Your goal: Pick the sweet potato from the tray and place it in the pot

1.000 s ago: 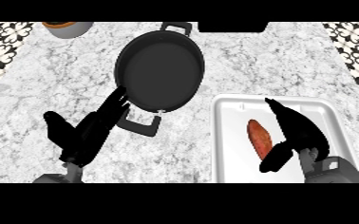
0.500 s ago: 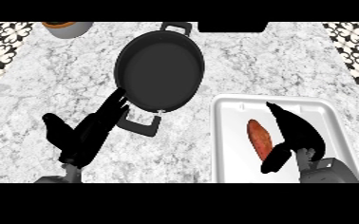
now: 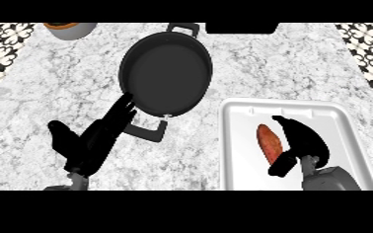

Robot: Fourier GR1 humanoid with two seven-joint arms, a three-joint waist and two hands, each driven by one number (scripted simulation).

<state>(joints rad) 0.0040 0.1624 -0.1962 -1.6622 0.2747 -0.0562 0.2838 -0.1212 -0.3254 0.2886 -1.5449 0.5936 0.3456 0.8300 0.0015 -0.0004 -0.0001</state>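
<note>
While my right hand (image 3: 302, 140) hovers open just beside the sweet potato (image 3: 269, 142) lying in the white tray (image 3: 241, 177) at the tabletop's (image 3: 65, 84) near right corner, my left hand (image 3: 91, 139) rests open against the black pot's (image 3: 166, 74) near rim, mid-tabletop.

On the desk (image 3: 65, 79) there is one black pot (image 3: 166, 74), one white tray (image 3: 241, 143) and one sweet potato (image 3: 269, 142), which lies in the tray. One grey bowl (image 3: 70, 29) stands at the far left corner. Two black hands show: the left hand (image 3: 91, 140) and the right hand (image 3: 300, 140).
</note>
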